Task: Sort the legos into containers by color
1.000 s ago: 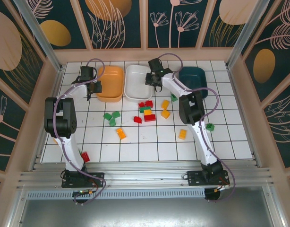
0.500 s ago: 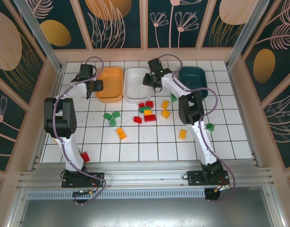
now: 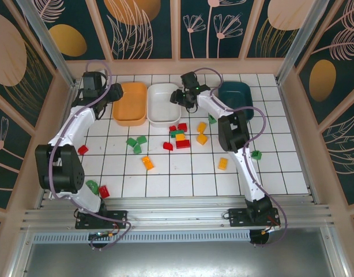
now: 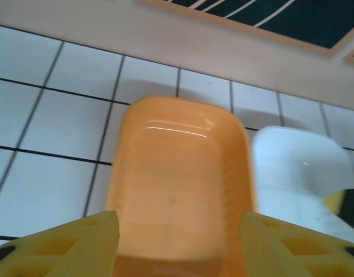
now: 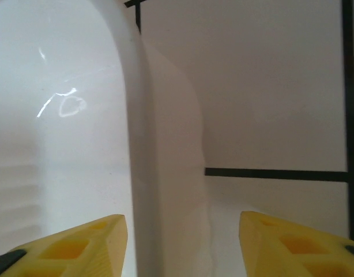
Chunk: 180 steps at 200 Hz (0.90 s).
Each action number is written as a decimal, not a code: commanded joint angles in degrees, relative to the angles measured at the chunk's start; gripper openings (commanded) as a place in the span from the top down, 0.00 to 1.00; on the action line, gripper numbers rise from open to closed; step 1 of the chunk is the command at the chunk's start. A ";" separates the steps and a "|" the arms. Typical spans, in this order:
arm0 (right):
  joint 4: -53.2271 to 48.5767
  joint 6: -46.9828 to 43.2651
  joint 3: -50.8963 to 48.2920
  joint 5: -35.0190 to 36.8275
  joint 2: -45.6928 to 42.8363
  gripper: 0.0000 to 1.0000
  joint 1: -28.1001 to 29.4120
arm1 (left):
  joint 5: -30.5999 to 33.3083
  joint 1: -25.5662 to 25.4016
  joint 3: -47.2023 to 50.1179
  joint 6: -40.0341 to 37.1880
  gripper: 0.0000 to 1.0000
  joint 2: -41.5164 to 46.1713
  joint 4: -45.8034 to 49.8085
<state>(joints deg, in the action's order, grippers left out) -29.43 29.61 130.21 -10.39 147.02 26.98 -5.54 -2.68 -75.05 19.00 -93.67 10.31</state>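
Three trays stand in a row at the back: orange, white and dark teal; none of them holds a brick. Red, green and yellow-orange legos lie scattered on the tiles, some of them in a cluster in front of the white tray. My left gripper hangs open at the orange tray's far-left corner. In the left wrist view the orange tray lies between the fingers. My right gripper is open over the white tray's right rim, which runs between its fingertips.
Loose bricks lie at the left: a red one, a green one and a red one. A green brick sits by the right arm. Wooden walls close in the tiled table at the back and sides.
My left arm has swung out to the left and its gripper has moved back to the orange tray's far-left corner, uncovering two bricks at the left. The right gripper has edged slightly left.
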 commanded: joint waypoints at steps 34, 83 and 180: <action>-2.14 -7.96 -5.54 8.46 -16.77 0.42 -3.16 | -14.00 -1.33 18.40 14.79 0.39 11.80 -17.29; -2.70 -17.12 -19.97 19.32 -26.62 0.43 -13.75 | -17.90 -1.54 34.77 25.03 0.29 22.71 -25.68; 1.06 -22.65 -32.49 18.61 -24.12 0.45 -27.48 | -22.90 -1.79 40.53 28.54 0.21 25.10 -24.13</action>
<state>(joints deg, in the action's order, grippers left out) -27.97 9.13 96.29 8.97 120.22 -1.04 -25.74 -4.10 -34.06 45.41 -66.94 -12.21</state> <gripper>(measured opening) 0.565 0.791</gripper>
